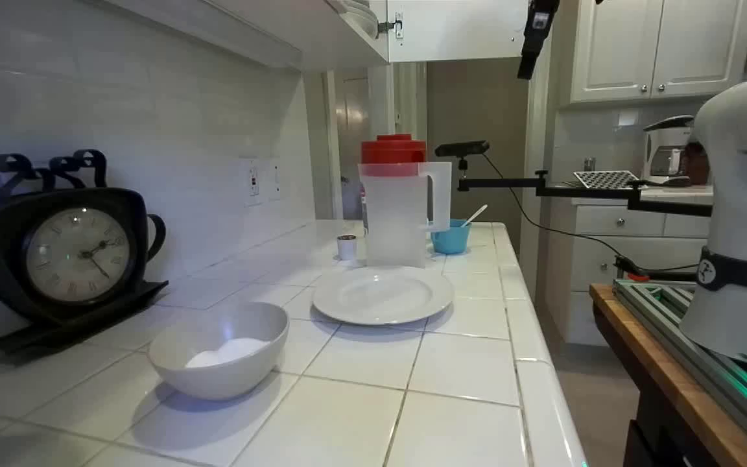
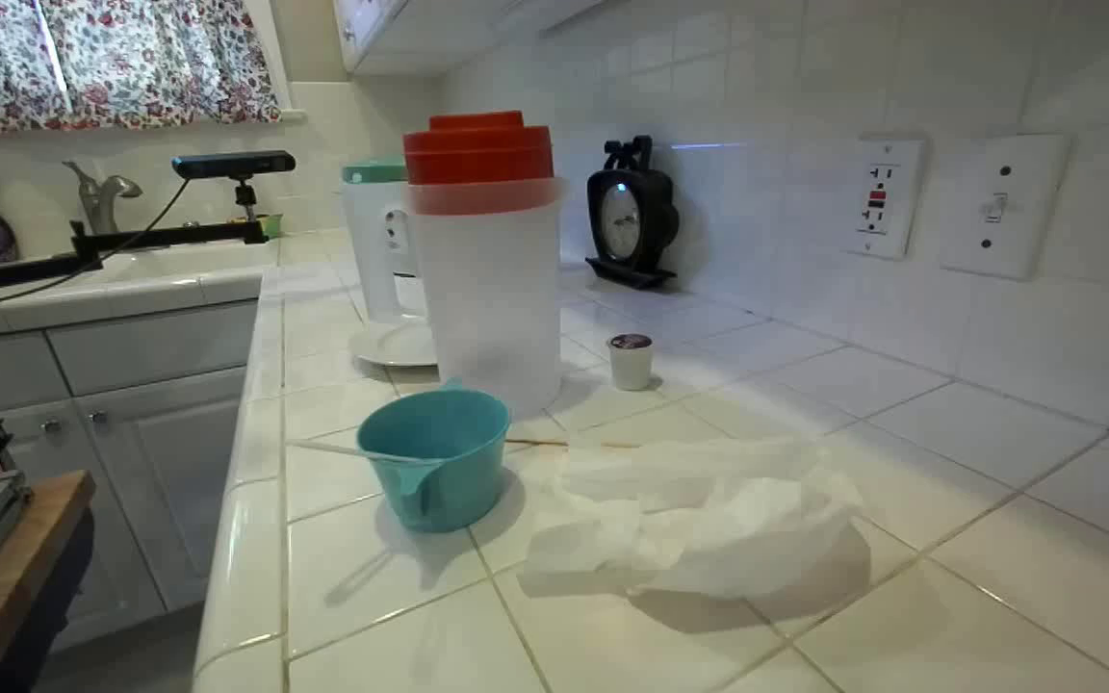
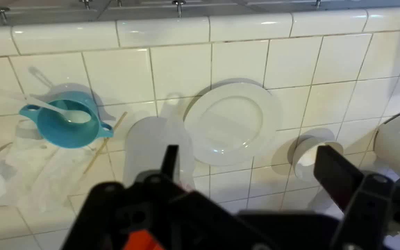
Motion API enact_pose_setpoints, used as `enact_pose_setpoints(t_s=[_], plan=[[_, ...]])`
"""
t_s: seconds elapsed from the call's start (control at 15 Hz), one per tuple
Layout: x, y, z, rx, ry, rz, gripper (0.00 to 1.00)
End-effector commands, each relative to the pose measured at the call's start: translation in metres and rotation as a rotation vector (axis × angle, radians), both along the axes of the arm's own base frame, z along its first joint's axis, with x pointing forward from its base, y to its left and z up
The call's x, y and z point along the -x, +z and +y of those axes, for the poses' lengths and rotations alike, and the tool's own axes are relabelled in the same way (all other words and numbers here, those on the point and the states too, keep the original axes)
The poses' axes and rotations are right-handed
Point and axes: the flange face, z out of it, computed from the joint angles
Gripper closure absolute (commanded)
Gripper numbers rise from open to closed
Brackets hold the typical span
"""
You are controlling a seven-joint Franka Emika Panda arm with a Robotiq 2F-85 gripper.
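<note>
Plate point(image 1: 383, 295): white, resting on the table point(image 1: 458, 370).
Claw point(image 3: 248, 152): spread wide, raised well above the plate's level.
Pitcher point(image 1: 394, 214): upright, red-lidded, just beside the plate.
Bowl point(image 1: 224, 383): near the plate, opposite the pitcher, something white inside.
Blue cup point(image 2: 463, 481): past the pitcher from the plate, white spoon point(image 3: 76, 117) inside.
Cupboard door point(image 1: 458, 29): swung open, higher than the plate, beside the claw in an exterior view.

End effector point(image 3: 248, 155) spread wide; white plate point(image 3: 233, 121) beyond; white spoon point(image 3: 77, 116) in blue cup point(image 3: 71, 135).
</note>
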Motion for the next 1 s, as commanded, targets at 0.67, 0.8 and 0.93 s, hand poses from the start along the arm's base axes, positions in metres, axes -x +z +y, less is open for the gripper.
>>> enact_pose_setpoints(t_s=[0.67,0.8,0.93], plan=[[0.000,0.000,0.000,0.000,0.000,0.001,0.00],[-0.004,0.002,-0.002,-0.006,0.002,-0.013,0.00],[-0.018,0.016,-0.014,-0.033,0.011,-0.095,0.00]])
